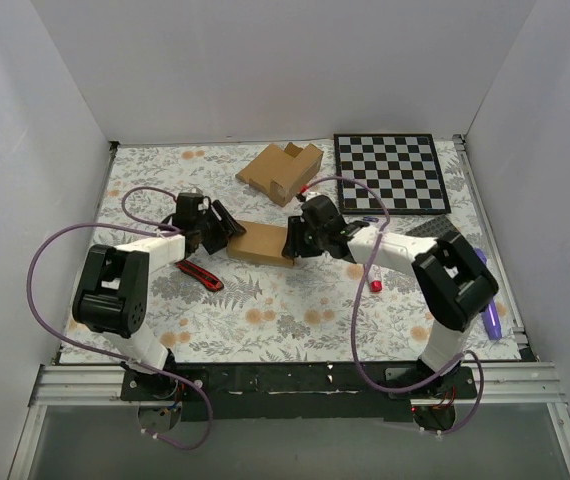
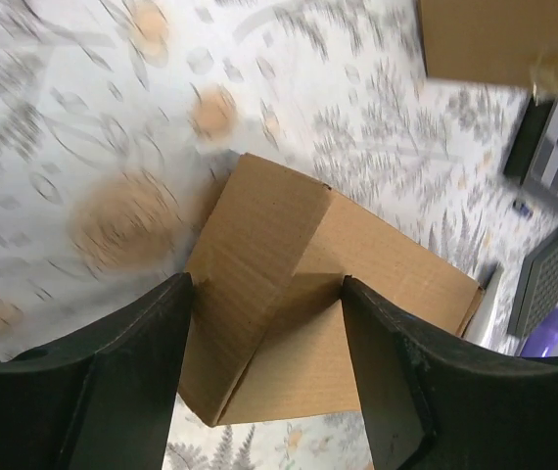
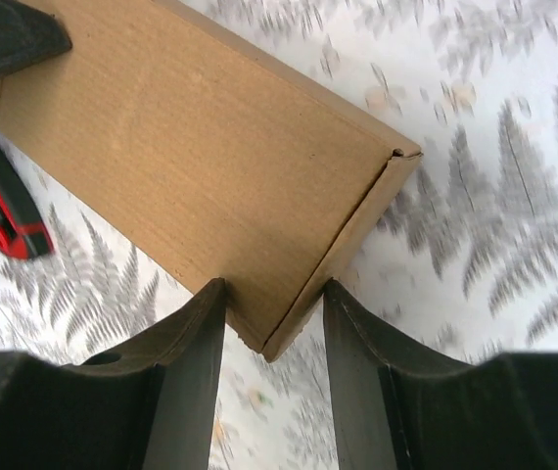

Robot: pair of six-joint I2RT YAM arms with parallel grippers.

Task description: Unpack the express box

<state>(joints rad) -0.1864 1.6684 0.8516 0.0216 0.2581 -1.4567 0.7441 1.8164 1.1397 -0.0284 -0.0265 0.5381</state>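
The express box (image 1: 262,243), a flat plain brown carton, lies mid-table between my two grippers. My left gripper (image 1: 227,228) is at its left end. In the left wrist view that gripper (image 2: 267,282) has its fingers part open around the end of the box (image 2: 299,294), which sits tilted with one corner pointing at the camera. My right gripper (image 1: 295,240) is at the box's right end. The right wrist view shows it (image 3: 274,284) pinching a corner of the box (image 3: 191,147), and both fingers touch cardboard.
A larger notched cardboard box (image 1: 281,170) stands behind, with a chessboard (image 1: 390,172) to its right. A red-and-black utility knife (image 1: 200,274) lies just front-left of the express box. A small red object (image 1: 375,285) and a purple object (image 1: 490,310) lie to the right.
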